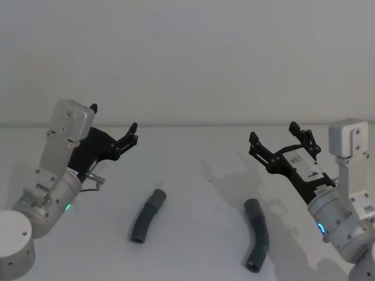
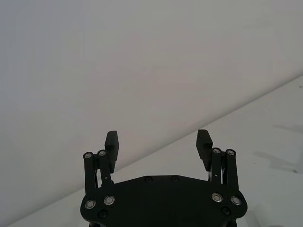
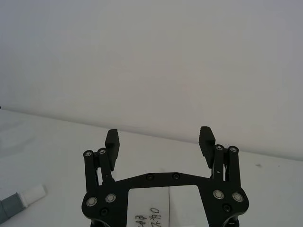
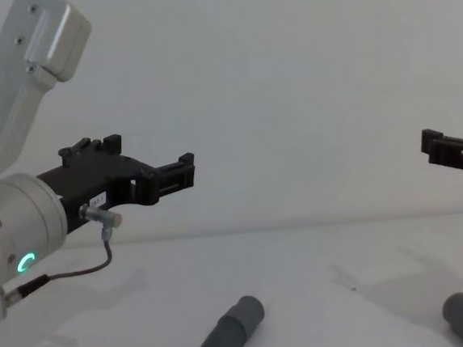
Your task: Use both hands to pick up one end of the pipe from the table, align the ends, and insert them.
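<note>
My left pincer (image 2: 157,138) released, above table (image 1: 199,170) | my right pincer (image 3: 159,135) released, above table | left pipe piece (image 1: 149,215), right pipe piece (image 1: 258,237) on table, apart | right pincer label (image 3: 151,210): handwriting, unreadable

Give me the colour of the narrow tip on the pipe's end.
The tip is white, on a grey cuff; clearest in the right wrist view.

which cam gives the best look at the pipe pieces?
Head view: the left piece and right piece both lie in full on the table. Chest view cuts them off at its lower edge; right wrist view catches a white-tipped end.
</note>
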